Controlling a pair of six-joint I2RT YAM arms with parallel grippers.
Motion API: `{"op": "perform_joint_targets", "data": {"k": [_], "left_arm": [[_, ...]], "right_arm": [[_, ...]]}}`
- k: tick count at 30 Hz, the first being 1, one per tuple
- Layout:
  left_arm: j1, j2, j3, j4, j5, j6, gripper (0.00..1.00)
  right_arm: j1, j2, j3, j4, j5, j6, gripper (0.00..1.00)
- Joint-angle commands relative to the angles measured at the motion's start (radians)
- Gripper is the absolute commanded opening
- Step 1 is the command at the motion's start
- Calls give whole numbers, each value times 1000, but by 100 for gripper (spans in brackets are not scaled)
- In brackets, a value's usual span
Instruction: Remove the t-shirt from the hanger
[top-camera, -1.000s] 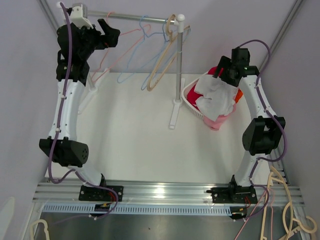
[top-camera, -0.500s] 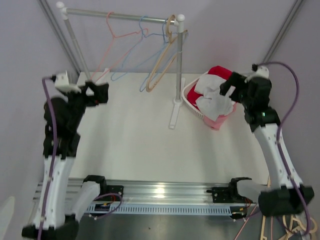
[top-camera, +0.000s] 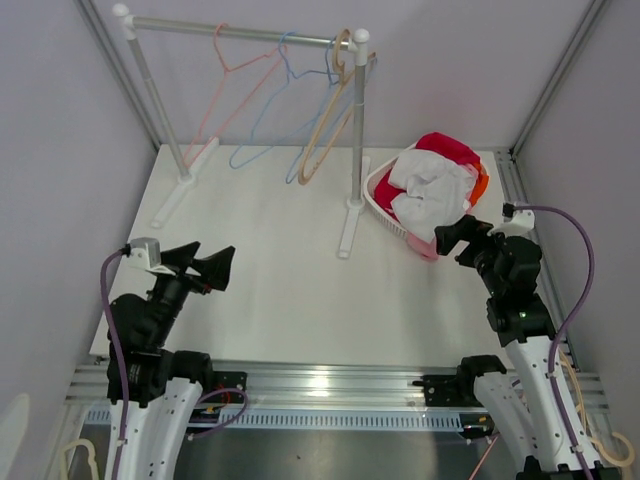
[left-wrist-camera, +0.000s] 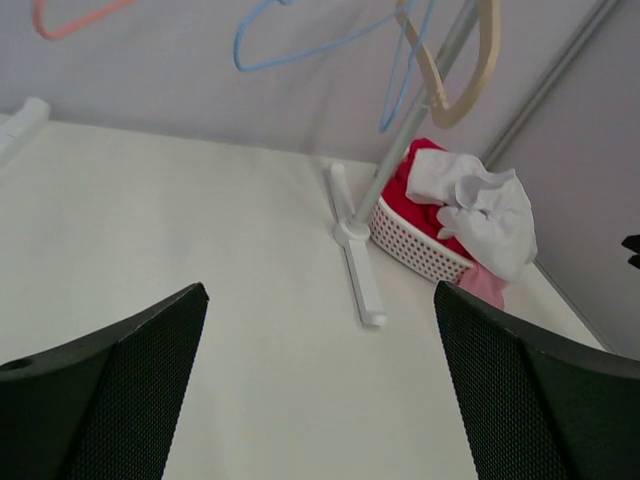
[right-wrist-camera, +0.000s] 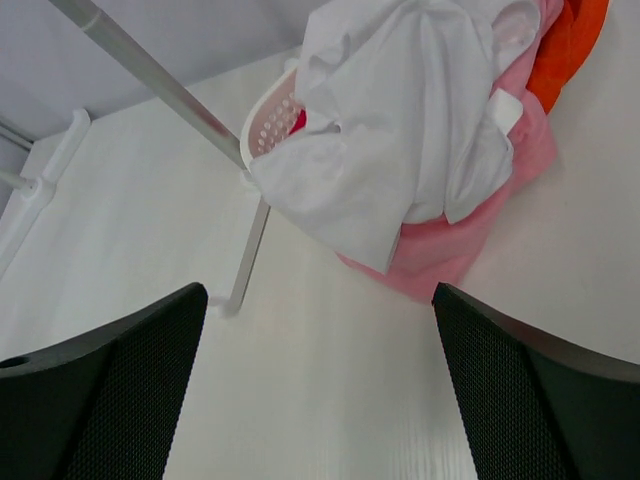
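Four bare hangers hang on the rack's rail: a pink hanger, two blue hangers and a beige hanger. No garment hangs on any of them. A white t-shirt lies crumpled on top of other clothes in the white basket at the right; it also shows in the right wrist view and the left wrist view. My left gripper is open and empty, well above the table's near left. My right gripper is open and empty, just in front of the basket.
The rack stands at the back on two white feet. Red, orange and pink clothes fill the basket under the white t-shirt. Spare beige hangers lie off the table at the near right. Grey walls close both sides.
Both arms have drawn back toward the near edge: the left one down and away from the rack's rail, the right one away from above the basket. Both grippers stay open.
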Motion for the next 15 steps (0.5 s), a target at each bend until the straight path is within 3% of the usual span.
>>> {"op": "perform_joint_targets", "data": {"k": [1, 3, 7, 15], "left_arm": [[-5, 60, 18, -48, 146, -43, 100], [-5, 102, 40, -51, 170, -24, 100], [-3, 119, 77, -112, 91, -15, 100], [-3, 82, 64, -111, 61, -27, 99]], "right_arm": [[13, -32, 17, -97, 18, 6, 99], [13, -78, -56, -59, 47, 49, 99], [13, -181, -104, -11, 29, 72, 100], [5, -151, -80, 15, -3, 86, 100]]}}
